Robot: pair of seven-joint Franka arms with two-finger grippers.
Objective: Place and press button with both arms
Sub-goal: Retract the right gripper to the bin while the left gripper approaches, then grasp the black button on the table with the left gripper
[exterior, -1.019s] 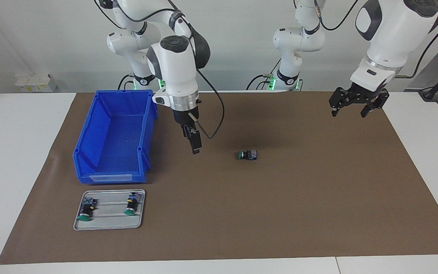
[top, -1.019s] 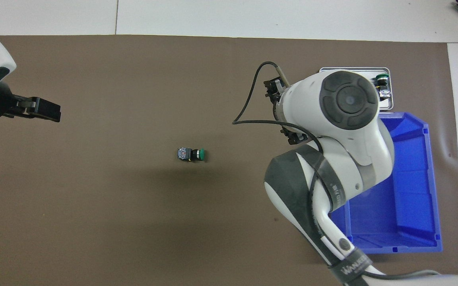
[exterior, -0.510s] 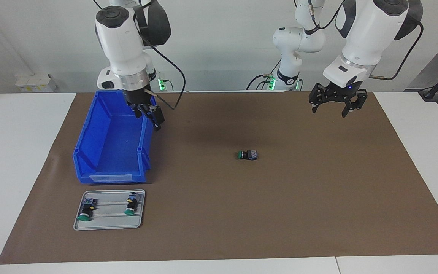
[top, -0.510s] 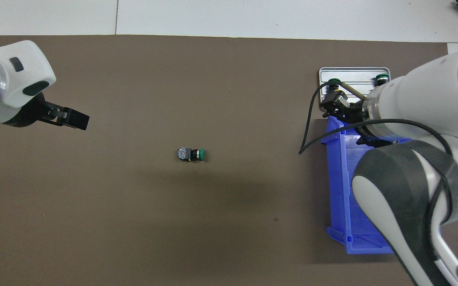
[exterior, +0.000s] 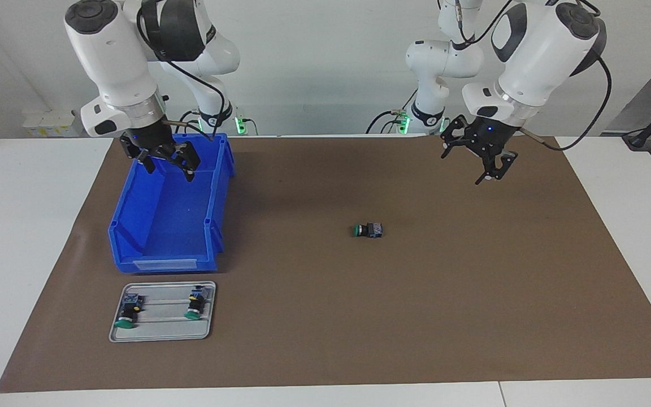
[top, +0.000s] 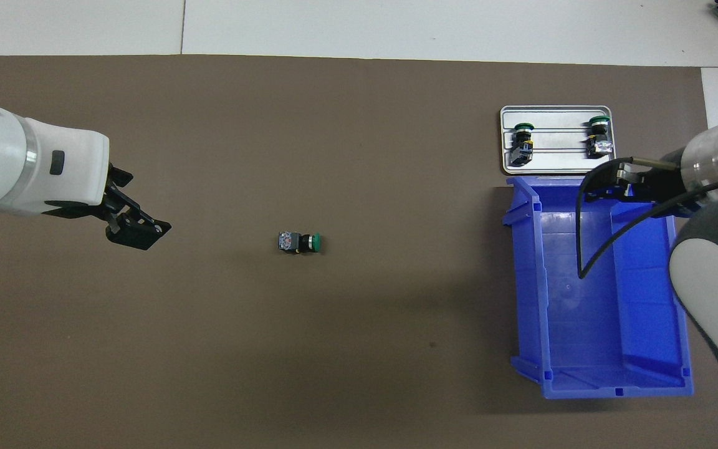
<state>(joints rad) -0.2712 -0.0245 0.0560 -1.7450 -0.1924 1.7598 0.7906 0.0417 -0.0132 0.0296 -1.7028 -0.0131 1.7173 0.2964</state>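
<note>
A button [exterior: 368, 230] [top: 300, 242] with a green cap, black body and blue-grey end lies on its side in the middle of the brown mat [exterior: 416, 316], touched by neither arm. My right gripper [exterior: 170, 171] [top: 614, 184] hangs open and empty over the blue bin [exterior: 218, 192] [top: 524, 280], at the bin's end farther from the robots. Open and empty too, my left gripper [exterior: 475, 165] [top: 138, 227] is tilted above the mat, toward the left arm's end of the table from the button.
A grey tray [exterior: 161, 333] [top: 555, 163] lies just past the bin, farther from the robots, and carries two more green-capped buttons [exterior: 129, 311] [exterior: 195, 302]. White table surface surrounds the mat.
My right gripper swung from above the mat near the button to over the blue bin. My left gripper shifted toward the middle and tilted. The button stayed put.
</note>
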